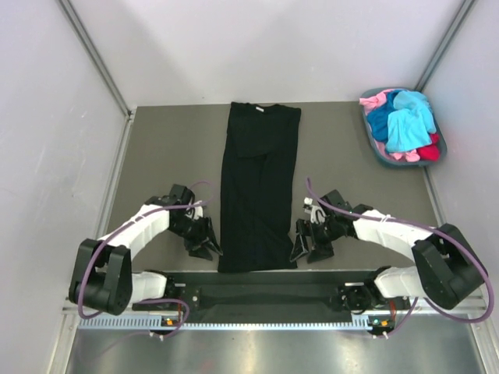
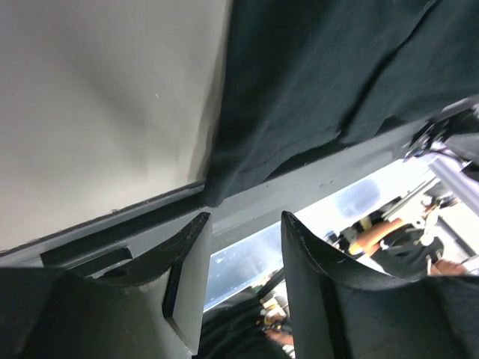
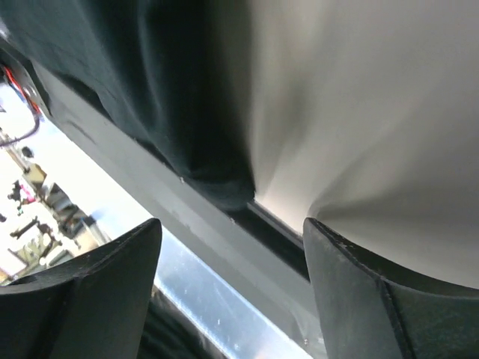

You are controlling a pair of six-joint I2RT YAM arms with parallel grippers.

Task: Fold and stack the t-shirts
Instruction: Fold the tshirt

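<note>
A black t-shirt (image 1: 259, 183) lies flat along the middle of the grey table, folded into a long narrow strip, collar at the far end and hem at the near edge. My left gripper (image 1: 204, 248) is open and empty, low beside the shirt's near left corner (image 2: 217, 193). My right gripper (image 1: 305, 248) is open and empty, low beside the shirt's near right corner (image 3: 224, 187). Neither touches the cloth. More t-shirts, pink, blue and red (image 1: 405, 125), lie heaped in a basket.
A grey-blue basket (image 1: 373, 142) stands at the far right of the table. The table's near edge (image 2: 150, 217) runs just in front of both grippers. White walls close in the left, back and right sides.
</note>
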